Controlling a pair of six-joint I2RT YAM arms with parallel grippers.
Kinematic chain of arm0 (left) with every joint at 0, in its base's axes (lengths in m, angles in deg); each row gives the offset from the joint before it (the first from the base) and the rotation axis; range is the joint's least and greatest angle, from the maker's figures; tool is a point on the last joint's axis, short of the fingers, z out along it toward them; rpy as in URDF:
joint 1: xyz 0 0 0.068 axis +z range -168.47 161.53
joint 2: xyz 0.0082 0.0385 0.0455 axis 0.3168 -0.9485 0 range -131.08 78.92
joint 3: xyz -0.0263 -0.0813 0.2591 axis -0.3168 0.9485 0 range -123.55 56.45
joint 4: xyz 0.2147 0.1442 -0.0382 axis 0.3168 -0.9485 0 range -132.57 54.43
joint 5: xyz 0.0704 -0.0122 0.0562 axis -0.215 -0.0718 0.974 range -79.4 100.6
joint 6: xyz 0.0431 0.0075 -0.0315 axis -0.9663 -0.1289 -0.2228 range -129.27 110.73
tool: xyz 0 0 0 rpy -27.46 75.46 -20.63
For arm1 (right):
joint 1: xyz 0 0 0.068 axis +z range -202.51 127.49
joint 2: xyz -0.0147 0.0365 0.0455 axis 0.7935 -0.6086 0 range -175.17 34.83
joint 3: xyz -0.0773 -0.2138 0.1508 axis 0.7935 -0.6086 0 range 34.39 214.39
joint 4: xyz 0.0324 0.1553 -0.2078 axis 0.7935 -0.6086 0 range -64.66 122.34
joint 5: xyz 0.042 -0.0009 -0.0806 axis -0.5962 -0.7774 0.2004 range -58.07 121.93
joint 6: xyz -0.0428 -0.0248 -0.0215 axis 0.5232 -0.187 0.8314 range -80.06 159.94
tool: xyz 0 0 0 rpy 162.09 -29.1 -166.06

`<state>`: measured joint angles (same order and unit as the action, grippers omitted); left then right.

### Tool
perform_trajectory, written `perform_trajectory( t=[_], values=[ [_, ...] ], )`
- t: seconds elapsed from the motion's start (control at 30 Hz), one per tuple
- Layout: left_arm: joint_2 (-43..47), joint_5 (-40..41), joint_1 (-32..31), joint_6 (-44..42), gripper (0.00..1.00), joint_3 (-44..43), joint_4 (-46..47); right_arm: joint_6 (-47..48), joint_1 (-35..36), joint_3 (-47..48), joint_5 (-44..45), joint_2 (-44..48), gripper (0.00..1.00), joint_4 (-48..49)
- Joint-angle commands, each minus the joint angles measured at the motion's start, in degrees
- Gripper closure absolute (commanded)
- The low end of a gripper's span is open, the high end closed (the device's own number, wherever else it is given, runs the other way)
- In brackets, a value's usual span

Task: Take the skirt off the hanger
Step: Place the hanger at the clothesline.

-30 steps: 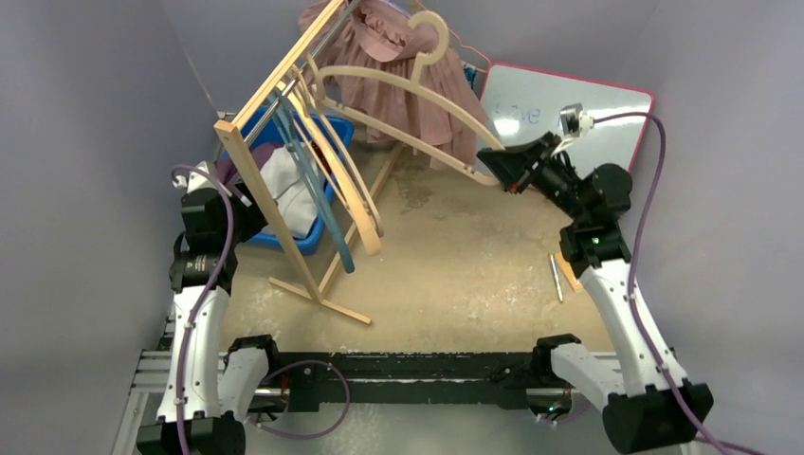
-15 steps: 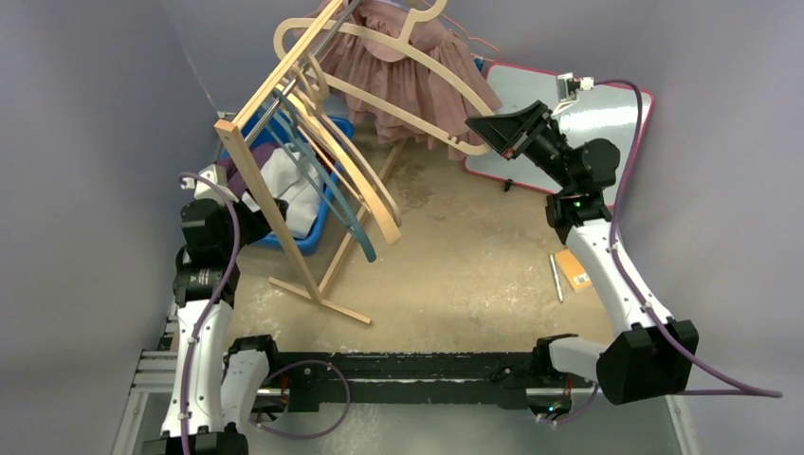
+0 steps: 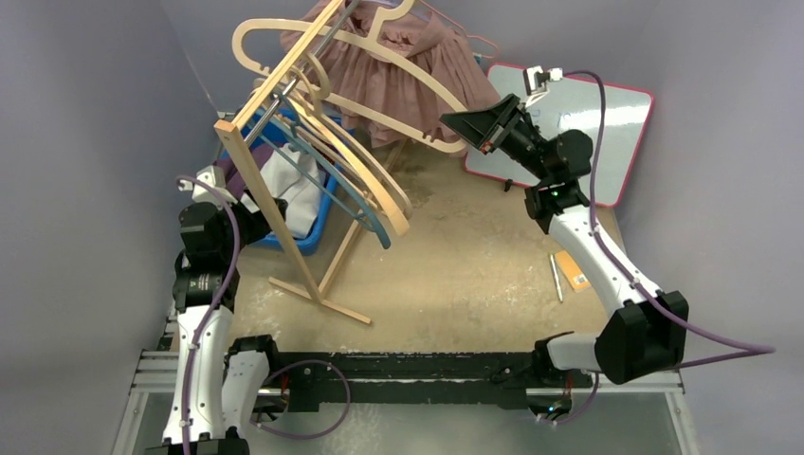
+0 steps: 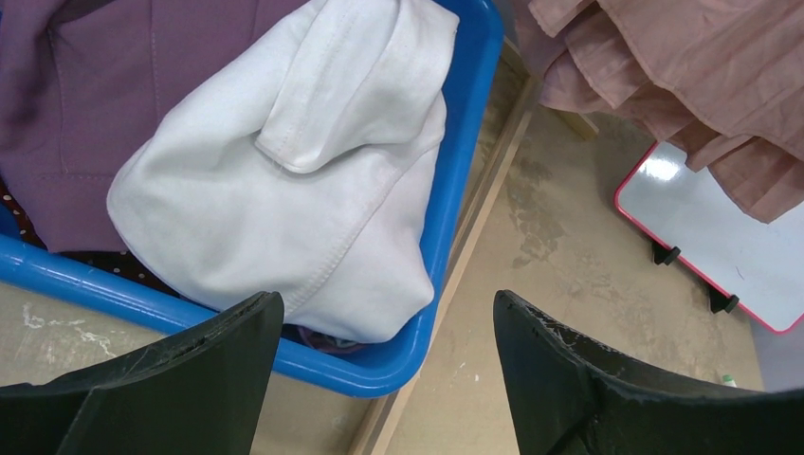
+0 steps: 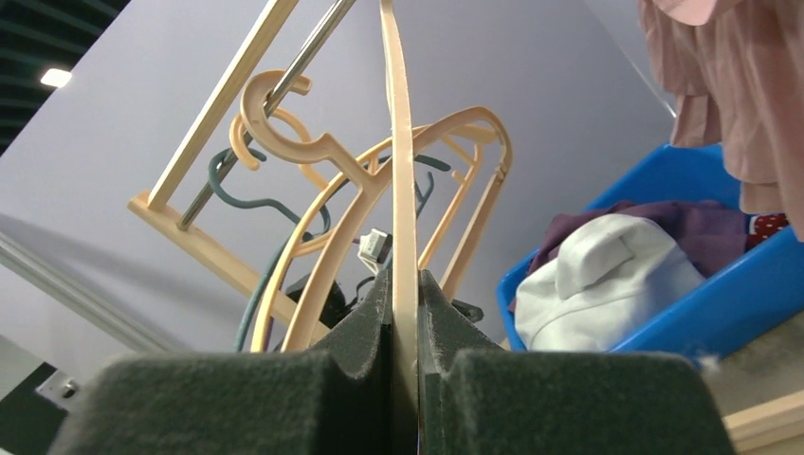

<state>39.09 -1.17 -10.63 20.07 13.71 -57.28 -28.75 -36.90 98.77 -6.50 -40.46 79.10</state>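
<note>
The pink pleated skirt (image 3: 408, 71) hangs at the far end of the wooden rack (image 3: 270, 100); it also shows in the left wrist view (image 4: 683, 76) and the right wrist view (image 5: 730, 85). A bare beige hanger (image 3: 379, 74) lies tilted in front of it. Its hook is over the rack's rail. My right gripper (image 3: 462, 128) is shut on that hanger's right end, and the thin beige bar (image 5: 398, 190) is pinched between its pads (image 5: 405, 284). My left gripper (image 4: 387, 303) is open and empty over the edge of the blue bin (image 4: 398, 365). From above it sits low beside the rack's post (image 3: 248, 207).
The blue bin (image 3: 320, 223) holds a white garment (image 4: 284, 161) and purple cloth (image 4: 123, 85). Several beige and teal hangers (image 3: 365, 185) dangle from the rack rail. A red-framed whiteboard (image 3: 593, 123) lies at the back right. A pen (image 3: 556, 277) and an orange item (image 3: 575, 271) lie beside the right arm.
My right gripper has swung left and up with the beige hanger, carrying its hook leftward over the rack rail. The other hangers swing. My left jaws have opened slightly wider.
</note>
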Motion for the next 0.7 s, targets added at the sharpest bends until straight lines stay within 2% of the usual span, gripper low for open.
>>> perform_trajectory(
  t=[0.0, 0.67],
  values=[
    [1.02, 0.41, -0.16, -0.78, 0.19, 0.22, 3.10, -2.45, 2.18, 3.78, 3.03, -0.78, 1.00, 5.22],
    [1.57, 1.06, -0.10, -0.89, 0.19, 0.16, 2.94, -4.96, 6.52, -2.96, 10.44, 0.30, 1.00, 5.62]
  ],
)
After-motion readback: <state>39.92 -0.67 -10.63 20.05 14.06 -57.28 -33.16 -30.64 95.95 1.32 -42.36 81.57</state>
